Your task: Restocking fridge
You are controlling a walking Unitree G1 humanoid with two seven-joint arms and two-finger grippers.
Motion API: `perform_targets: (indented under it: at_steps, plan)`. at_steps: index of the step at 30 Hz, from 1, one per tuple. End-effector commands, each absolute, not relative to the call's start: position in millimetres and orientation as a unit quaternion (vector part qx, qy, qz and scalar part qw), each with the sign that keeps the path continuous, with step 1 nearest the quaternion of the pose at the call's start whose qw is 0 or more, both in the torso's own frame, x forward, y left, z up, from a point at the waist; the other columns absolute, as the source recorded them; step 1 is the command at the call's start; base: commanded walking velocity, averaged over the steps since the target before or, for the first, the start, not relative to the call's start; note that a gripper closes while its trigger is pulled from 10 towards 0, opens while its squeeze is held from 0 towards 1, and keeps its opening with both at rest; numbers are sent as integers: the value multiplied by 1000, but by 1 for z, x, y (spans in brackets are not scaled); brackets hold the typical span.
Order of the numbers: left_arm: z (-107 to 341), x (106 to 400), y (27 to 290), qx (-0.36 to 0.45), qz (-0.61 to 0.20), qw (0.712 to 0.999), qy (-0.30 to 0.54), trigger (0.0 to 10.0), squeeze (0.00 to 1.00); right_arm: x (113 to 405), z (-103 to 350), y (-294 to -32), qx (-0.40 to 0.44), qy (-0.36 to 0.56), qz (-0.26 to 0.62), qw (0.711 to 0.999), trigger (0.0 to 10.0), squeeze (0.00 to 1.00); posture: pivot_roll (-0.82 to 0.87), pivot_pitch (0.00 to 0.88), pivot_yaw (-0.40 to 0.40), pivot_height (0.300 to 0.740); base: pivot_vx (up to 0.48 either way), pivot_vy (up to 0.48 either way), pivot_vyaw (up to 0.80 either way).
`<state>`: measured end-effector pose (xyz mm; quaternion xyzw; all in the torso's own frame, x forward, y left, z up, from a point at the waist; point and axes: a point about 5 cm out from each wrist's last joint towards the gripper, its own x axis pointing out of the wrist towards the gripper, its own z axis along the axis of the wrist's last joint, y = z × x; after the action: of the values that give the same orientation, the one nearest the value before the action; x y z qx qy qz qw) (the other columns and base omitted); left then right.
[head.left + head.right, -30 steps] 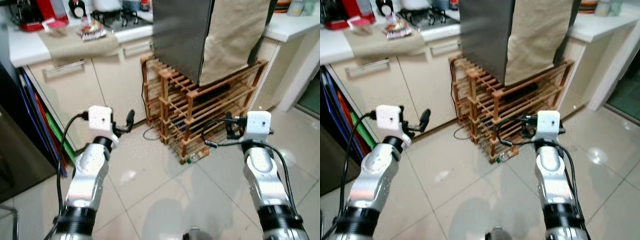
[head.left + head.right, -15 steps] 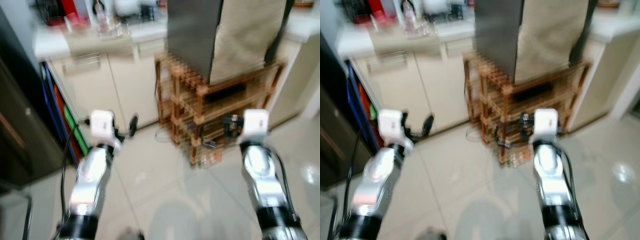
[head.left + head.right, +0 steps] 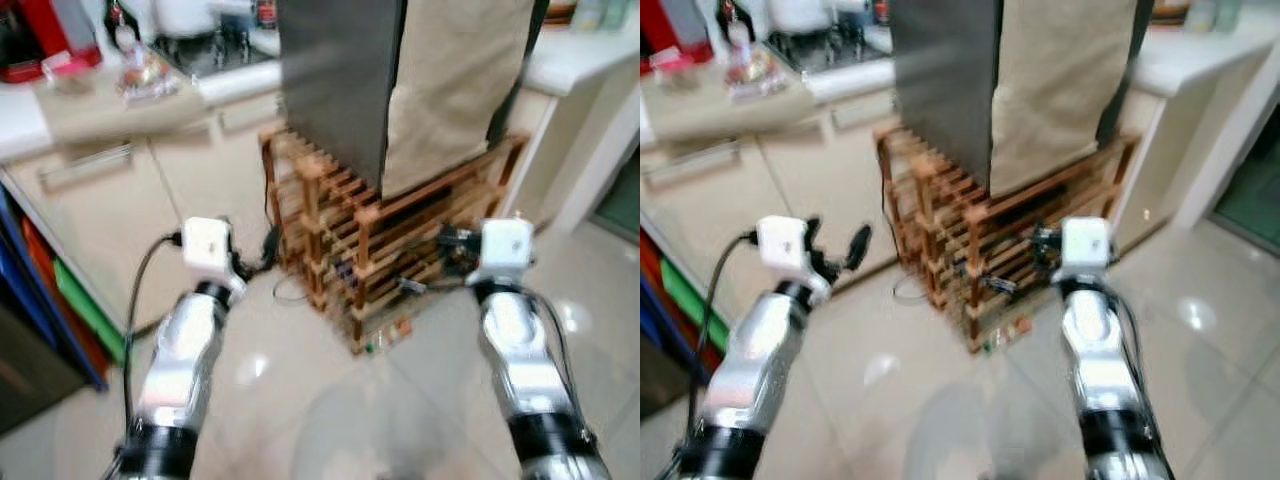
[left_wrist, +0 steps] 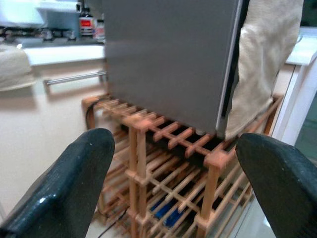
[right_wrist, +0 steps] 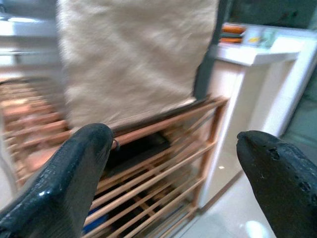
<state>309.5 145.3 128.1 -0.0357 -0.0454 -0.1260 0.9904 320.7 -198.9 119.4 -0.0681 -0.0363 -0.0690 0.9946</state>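
Observation:
A small grey fridge stands shut on a wooden slatted rack. A beige cloth hangs down over one side. Both my arms are raised in front of me, short of the rack. My left gripper is open and holds nothing; in its wrist view the fingers spread wide toward the fridge's grey side. My right gripper is open too and holds nothing, facing the cloth and the rack's shelves.
Cream cabinets under a white counter with a gas hob, bottles and a red appliance lie to the left. Blue, green and orange boards lean at far left. A small bottle and a cable lie by the rack's foot. A white counter sits right.
The whole picture has swung, so the camera moved: the dark appliance at far left has partly left the view and the rack sits nearer the centre. Both grippers remain open in the same pose.

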Motion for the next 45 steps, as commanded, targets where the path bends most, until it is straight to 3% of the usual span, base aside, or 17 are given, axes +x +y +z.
perform_targets:
  at_steps: [1,16,26,45]
  plan:
    - [133,310,155,-28,-113,992,-56,10000,0,323,124,-188,-61,-49,-55,995,10000,0,-140,0,62,740,480,0,0]
    - [137,311,153,-22,-116,991,-63,10000,0,325,126,-192,-69,-45,-75,994,10000,0,-141,0,63,740,466,0,0]
    - [127,316,151,-17,-112,993,-24,10000,0,326,128,-188,-61,-50,-65,995,10000,0,-145,0,63,740,0,0,-800]
    - [133,319,149,-32,-108,993,-34,10000,0,325,128,-188,-56,-50,-65,995,10000,0,-149,0,64,740,0,0,-800]
